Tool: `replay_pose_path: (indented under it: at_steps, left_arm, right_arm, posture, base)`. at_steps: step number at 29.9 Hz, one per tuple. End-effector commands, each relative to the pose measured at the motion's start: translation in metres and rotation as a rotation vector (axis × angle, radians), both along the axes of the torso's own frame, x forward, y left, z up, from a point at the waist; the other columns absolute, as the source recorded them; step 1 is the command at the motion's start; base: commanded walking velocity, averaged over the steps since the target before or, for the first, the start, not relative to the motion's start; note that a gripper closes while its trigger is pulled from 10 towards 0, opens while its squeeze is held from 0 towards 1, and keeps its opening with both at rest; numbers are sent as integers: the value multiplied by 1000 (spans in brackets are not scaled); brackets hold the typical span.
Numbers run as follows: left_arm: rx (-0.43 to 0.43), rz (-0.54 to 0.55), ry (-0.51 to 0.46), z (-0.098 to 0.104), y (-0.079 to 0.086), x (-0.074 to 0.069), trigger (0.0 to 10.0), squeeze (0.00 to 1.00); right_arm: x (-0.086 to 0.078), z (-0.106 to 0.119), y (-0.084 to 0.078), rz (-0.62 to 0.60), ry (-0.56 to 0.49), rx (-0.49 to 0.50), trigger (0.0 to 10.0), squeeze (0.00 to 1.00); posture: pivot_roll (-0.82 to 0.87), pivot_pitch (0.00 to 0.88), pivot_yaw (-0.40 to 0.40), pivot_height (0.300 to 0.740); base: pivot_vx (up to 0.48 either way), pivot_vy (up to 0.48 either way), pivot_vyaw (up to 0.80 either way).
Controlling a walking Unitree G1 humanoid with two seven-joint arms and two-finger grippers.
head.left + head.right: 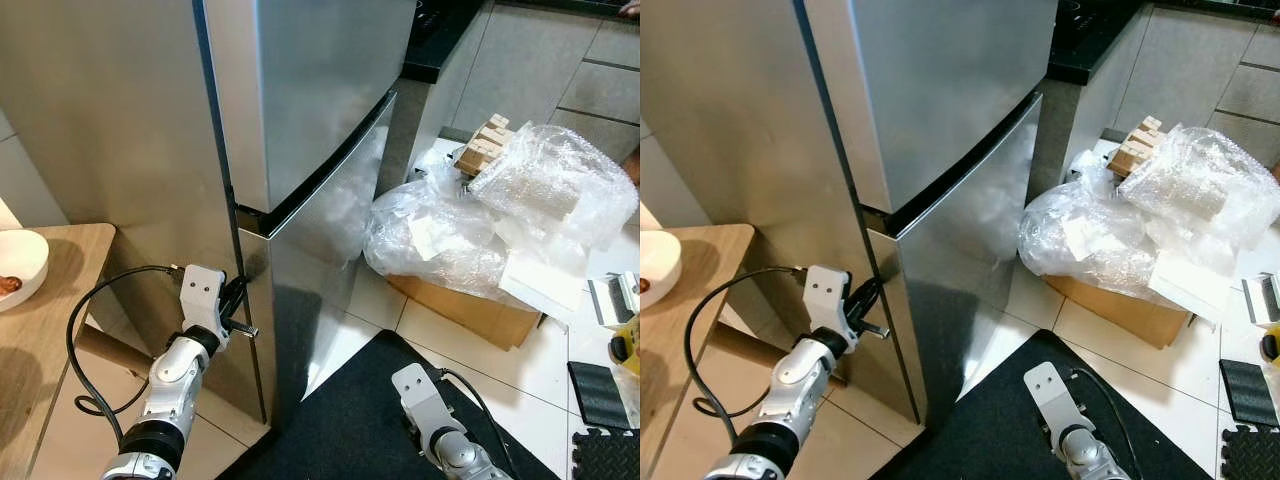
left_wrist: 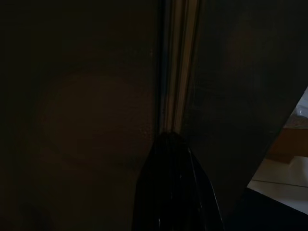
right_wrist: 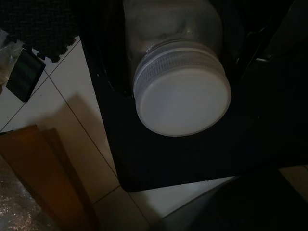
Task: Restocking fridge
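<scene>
A tall steel fridge stands before me, its upper door [image 1: 310, 90] and lower door [image 1: 325, 260] both closed. My left gripper [image 1: 238, 300] is at the left edge of the lower door, just below the gap between the two doors. In the left wrist view its black fingertips [image 2: 169, 144] are pressed together into the seam between the door and the fridge's side. My right arm [image 1: 440, 430] hangs low over a black mat. My right gripper [image 3: 178, 53] is shut on a clear jar with a white lid [image 3: 182, 96].
A wooden table [image 1: 50, 330] with a white bowl [image 1: 18, 265] stands at my left. Right of the fridge, a cardboard box [image 1: 470, 310] heaped with bubble wrap [image 1: 500, 215] sits on the tiled floor. A black mat [image 1: 360, 410] lies below me, and black foam tiles [image 1: 600, 395] lie at far right.
</scene>
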State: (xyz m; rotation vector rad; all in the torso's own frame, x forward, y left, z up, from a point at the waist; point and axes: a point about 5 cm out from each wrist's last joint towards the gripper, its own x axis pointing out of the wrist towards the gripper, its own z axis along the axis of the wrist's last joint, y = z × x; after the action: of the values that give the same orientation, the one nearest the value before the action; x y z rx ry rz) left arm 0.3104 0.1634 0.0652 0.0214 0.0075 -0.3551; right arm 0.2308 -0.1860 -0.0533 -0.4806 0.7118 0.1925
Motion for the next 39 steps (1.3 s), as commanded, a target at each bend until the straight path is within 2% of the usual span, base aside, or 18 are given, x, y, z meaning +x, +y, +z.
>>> replay_pose_path:
  at_steps: [1, 14, 19, 21, 24, 29, 39]
  left_arm:
    - [21, 18, -3, 0, -1, 2, 10000, 0]
    - [74, 105, -3, 4, 20, 9, 10000, 0]
    - [63, 96, 3, 4, 18, 11, 10000, 0]
    - [47, 64, 14, 6, 11, 17, 10000, 0]
    - [43, 61, 16, 7, 9, 18, 10000, 0]
    - [-8, 52, 24, 17, 6, 30, 10000, 0]
    - [1, 25, 21, 25, 4, 38, 10000, 0]
  right_arm:
    - [0, 1, -5, -10, -10, -7, 10000, 0]
    - [0, 1, -4, -11, -10, -5, 10000, 0]
    - [0, 1, -3, -9, -9, -3, 10000, 0]
    - [0, 1, -2, -7, -10, -2, 10000, 0]
    - [1, 1, -2, -7, -12, -4, 10000, 0]
    - [-2, 0, -2, -10, -10, -6, 10000, 0]
    - [-6, -2, -5, -17, -5, -7, 10000, 0]
  posture:
    - [-118, 75, -4, 740]
    - [-109, 88, -7, 740]
    - [-105, 89, -8, 740]
    - [-105, 90, -6, 740]
    - [-105, 91, -5, 740]
    - [-108, 99, -2, 740]
    - [-110, 106, 3, 740]
  base:
    - [0, 0, 0]
    - [0, 0, 0]
    - [0, 0, 0]
    - [0, 0, 0]
    - [0, 0, 0]
    - [0, 0, 0]
    - [0, 0, 0]
